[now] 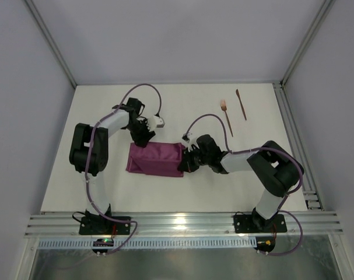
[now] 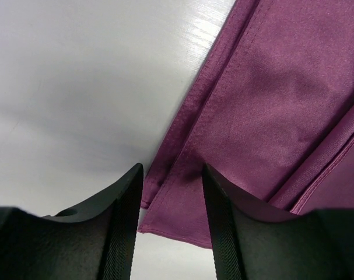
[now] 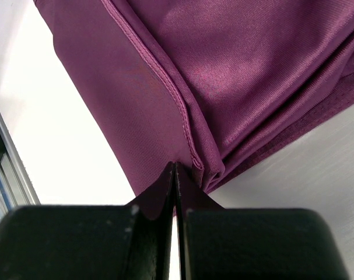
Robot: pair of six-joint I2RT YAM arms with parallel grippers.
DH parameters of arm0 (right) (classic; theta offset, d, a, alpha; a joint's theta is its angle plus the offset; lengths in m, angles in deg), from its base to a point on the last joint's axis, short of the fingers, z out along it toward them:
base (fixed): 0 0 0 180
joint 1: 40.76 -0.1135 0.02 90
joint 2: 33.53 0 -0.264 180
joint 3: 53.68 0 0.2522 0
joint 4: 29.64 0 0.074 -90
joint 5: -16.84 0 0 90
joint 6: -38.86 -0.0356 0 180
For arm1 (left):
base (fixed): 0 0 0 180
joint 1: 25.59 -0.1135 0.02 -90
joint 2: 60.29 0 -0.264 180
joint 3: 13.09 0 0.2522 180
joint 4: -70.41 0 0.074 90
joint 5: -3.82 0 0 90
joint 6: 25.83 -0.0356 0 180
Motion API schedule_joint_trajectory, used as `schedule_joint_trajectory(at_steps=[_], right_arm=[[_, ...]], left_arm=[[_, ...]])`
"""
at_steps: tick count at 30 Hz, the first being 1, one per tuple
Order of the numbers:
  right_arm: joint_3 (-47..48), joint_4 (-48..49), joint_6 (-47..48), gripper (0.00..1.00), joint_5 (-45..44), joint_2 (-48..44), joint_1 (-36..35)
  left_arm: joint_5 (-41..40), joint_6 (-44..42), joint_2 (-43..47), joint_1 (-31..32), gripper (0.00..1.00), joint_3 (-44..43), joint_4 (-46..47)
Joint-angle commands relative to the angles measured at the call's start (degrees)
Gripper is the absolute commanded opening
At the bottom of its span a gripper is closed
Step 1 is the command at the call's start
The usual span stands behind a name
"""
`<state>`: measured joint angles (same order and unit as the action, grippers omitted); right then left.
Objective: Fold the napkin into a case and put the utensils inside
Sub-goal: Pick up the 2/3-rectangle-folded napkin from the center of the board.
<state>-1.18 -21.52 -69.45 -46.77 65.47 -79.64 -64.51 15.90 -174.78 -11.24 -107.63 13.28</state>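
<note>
Top external view first: where is the napkin (image 1: 156, 158)?

Middle of the frame, folded into an oblong, lying flat on the white table (image 1: 107, 192).

And the fork (image 1: 226, 114) and knife (image 1: 241, 104)?

Upper right, side by side, well apart from the cloth.

What about the left gripper (image 2: 172, 175)?

At the cloth's upper left corner — fingers apart, straddling the hemmed edge, gripping nothing.

And the right gripper (image 3: 174, 166)?

At the cloth's right end — fingers pressed tight together, pinching the hem there.
</note>
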Motion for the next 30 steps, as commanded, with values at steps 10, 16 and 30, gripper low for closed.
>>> schedule_joint_trajectory(at_steps=[10, 16, 30], right_arm=[[0.5, -1.8, 0.8, 0.04, -0.6, -0.9, 0.5], [0.3, -2.0, 0.3, 0.04, -0.6, -0.7, 0.6], [0.9, -1.1, -2.2, 0.04, 0.4, 0.5, 0.6]], left_arm=[[-1.4, 5.5, 5.8, 4.3, 0.20, 12.9, 0.4], [-1.5, 9.9, 13.8, 4.5, 0.00, 17.3, 5.7], [-11.6, 13.3, 33.0, 12.8, 0.00, 31.4, 15.9]])
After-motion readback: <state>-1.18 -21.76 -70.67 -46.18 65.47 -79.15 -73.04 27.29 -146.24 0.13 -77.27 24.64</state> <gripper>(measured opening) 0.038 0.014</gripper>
